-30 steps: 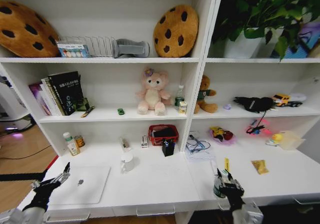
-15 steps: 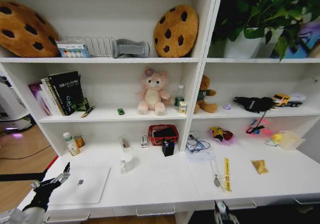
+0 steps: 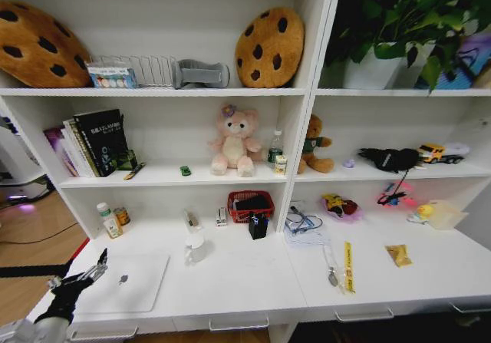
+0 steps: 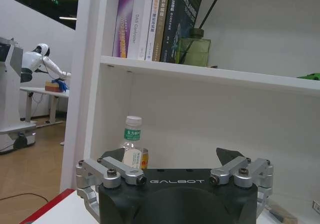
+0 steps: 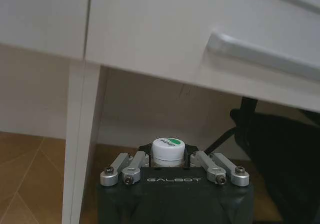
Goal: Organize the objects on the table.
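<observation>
On the white table (image 3: 238,278) a silver laptop (image 3: 126,281) lies at the front left. Behind its right side stands a white mug (image 3: 196,247). A small black box (image 3: 258,226) sits farther back. Right of centre a yellow ruler (image 3: 347,266) lies beside a thin strap with a grey oval end. A tiny green toy (image 3: 185,171) rests on the shelf above. My left gripper (image 3: 93,268) (image 4: 170,156) hovers open at the laptop's left edge. Below the tabletop, my right gripper (image 5: 168,151) is shut on a small white-capped bottle (image 5: 168,147).
A red basket (image 3: 251,205) and two small bottles (image 3: 111,220) stand at the back of the table. Plush bears, books, cookie cushions and a plant fill the shelves. A drawer handle (image 5: 260,58) and a table leg (image 5: 82,134) are close above the right gripper.
My right gripper has dropped from the table's front edge to below the tabletop, leaving the head view and uncovering the strap and ruler. The left arm has not moved.
</observation>
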Available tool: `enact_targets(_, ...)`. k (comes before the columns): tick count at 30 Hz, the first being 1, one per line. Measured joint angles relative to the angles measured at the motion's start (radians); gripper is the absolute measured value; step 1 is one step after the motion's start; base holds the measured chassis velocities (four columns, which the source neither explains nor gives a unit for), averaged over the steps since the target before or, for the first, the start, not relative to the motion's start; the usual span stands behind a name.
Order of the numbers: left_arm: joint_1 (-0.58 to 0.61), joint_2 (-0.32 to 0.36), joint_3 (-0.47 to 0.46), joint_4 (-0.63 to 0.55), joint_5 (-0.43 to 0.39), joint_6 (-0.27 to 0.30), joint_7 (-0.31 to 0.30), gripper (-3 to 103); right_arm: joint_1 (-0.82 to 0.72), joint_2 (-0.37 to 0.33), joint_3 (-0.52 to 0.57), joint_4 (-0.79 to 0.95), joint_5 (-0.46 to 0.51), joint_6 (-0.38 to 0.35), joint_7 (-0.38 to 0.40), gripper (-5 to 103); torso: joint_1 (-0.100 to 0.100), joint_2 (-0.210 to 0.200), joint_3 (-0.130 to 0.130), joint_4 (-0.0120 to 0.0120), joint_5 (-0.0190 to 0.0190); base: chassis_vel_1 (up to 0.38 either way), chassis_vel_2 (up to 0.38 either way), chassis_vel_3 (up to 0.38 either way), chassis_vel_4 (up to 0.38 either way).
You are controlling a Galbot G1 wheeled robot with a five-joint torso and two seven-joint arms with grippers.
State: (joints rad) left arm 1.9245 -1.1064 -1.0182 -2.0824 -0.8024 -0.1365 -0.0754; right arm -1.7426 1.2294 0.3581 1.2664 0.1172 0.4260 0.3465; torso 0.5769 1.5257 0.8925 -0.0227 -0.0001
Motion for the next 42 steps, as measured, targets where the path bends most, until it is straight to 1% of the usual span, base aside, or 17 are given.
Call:
enact_targets(1, 0.000, 0.000, 0.000, 0.000, 0.000, 0.000, 0.000, 100, 0.000, 0.000, 0.000, 0.000, 0.000, 0.000, 0.000, 30, 0.000, 0.000, 0.000, 0.0000, 0.0000, 0.000, 0.000, 0.000, 0.000)
enact_targets(8, 0.000, 0.000, 0.000, 0.000, 0.000, 0.000, 0.000, 100, 0.261, 0.023, -0.008, -0.343, 0.013, 0.112, -0.100, 30, 0.000, 0.000, 0.000, 0.0000, 0.0001, 0.000, 0.000, 0.000, 0.000)
enact_targets(14, 0.000, 0.000, 0.000, 0.000, 0.000, 0.000, 0.000, 100, 0.411, 0.047, -0.012, -0.520, 0.010, 0.132, -0.126, 30, 0.000, 0.000, 0.000, 0.0002, 0.0002, 0.000, 0.000, 0.000, 0.000)
enact_targets(19, 0.000, 0.000, 0.000, 0.000, 0.000, 0.000, 0.000, 100, 0.468, 0.058, -0.013, -0.589, 0.005, 0.136, -0.135, 28, 0.000, 0.000, 0.000, 0.0001, 0.0001, 0.000, 0.000, 0.000, 0.000)
enact_targets(23, 0.000, 0.000, 0.000, 0.000, 0.000, 0.000, 0.000, 100, 0.480, 0.062, -0.009, -0.605, 0.005, 0.138, -0.137, 38, 0.000, 0.000, 0.000, 0.0001, 0.0000, 0.000, 0.000, 0.000, 0.000)
enact_targets(24, 0.000, 0.000, 0.000, 0.000, 0.000, 0.000, 0.000, 100, 0.483, 0.065, -0.004, -0.609, 0.009, 0.140, -0.138, 44, 0.000, 0.000, 0.000, 0.0000, 0.0000, 0.000, 0.000, 0.000, 0.000)
enact_targets(25, 0.000, 0.000, 0.000, 0.000, 0.000, 0.000, 0.000, 100, 0.483, 0.065, -0.004, -0.609, 0.009, 0.140, -0.138, 44, 0.000, 0.000, 0.000, 0.0000, 0.0000, 0.000, 0.000, 0.000, 0.000)
enact_targets(26, 0.000, 0.000, 0.000, 0.000, 0.000, 0.000, 0.000, 100, 0.480, 0.066, -0.001, -0.607, 0.009, 0.144, -0.138, 55, 0.000, 0.000, 0.000, 0.0001, 0.0000, 0.000, 0.000, 0.000, 0.000)
enact_targets(28, 0.000, 0.000, 0.000, 0.000, 0.000, 0.000, 0.000, 100, 0.473, 0.066, 0.000, -0.601, 0.009, 0.147, -0.138, 55, 0.000, 0.000, 0.000, 0.0001, 0.0000, 0.000, 0.000, 0.000, 0.000)
enact_targets(29, 0.000, 0.000, 0.000, 0.000, 0.000, 0.000, 0.000, 100, 0.463, 0.064, 0.000, -0.588, 0.009, 0.150, -0.137, 66, 0.000, 0.000, 0.000, 0.0000, 0.0001, 0.000, 0.000, 0.000, 0.000)
enact_targets(30, 0.000, 0.000, 0.000, 0.000, 0.000, 0.000, 0.000, 100, 0.455, 0.061, 0.000, -0.576, 0.010, 0.151, -0.136, 66, 0.000, 0.000, 0.000, 0.0000, 0.0001, 0.000, 0.000, 0.000, 0.000)
enact_targets(31, 0.000, 0.000, 0.000, 0.000, 0.000, 0.000, 0.000, 100, 0.441, 0.057, 0.000, -0.560, 0.010, 0.153, -0.134, 77, 0.000, 0.000, 0.000, 0.0000, 0.0000, 0.000, 0.000, 0.000, 0.000)
enact_targets(34, 0.000, 0.000, 0.000, 0.000, 0.000, 0.000, 0.000, 100, 0.430, 0.055, 0.000, -0.549, 0.010, 0.153, -0.131, 77, 0.000, 0.000, 0.000, 0.0000, 0.0001, 0.000, 0.000, 0.000, 0.000)
enact_targets(36, 0.000, 0.000, 0.000, 0.000, 0.000, 0.000, 0.000, 100, 0.397, 0.048, 0.000, -0.508, 0.009, 0.153, -0.122, 88, 0.000, 0.000, 0.000, 0.0001, 0.0000, 0.000, 0.000, 0.000, 0.000)
enact_targets(37, 0.000, 0.000, 0.000, 0.000, 0.000, 0.000, 0.000, 100, 0.374, 0.045, 0.000, -0.481, 0.008, 0.153, -0.116, 97, 0.000, 0.000, 0.000, 0.0000, 0.0000, 0.000, 0.000, 0.000, 0.000)
enact_targets(40, 0.000, 0.000, 0.000, 0.000, 0.000, 0.000, 0.000, 100, 0.345, 0.043, 0.000, -0.444, 0.007, 0.153, -0.110, 97, 0.000, 0.000, 0.000, 0.0000, 0.0002, 0.000, 0.000, 0.000, 0.000)
enact_targets(42, 0.000, 0.000, 0.000, 0.000, 0.000, 0.000, 0.000, 100, 0.251, 0.039, 0.003, -0.341, 0.007, 0.154, -0.099, 100, 0.000, 0.000, 0.000, 0.0001, 0.0001, 0.000, 0.000, 0.000, 0.000)
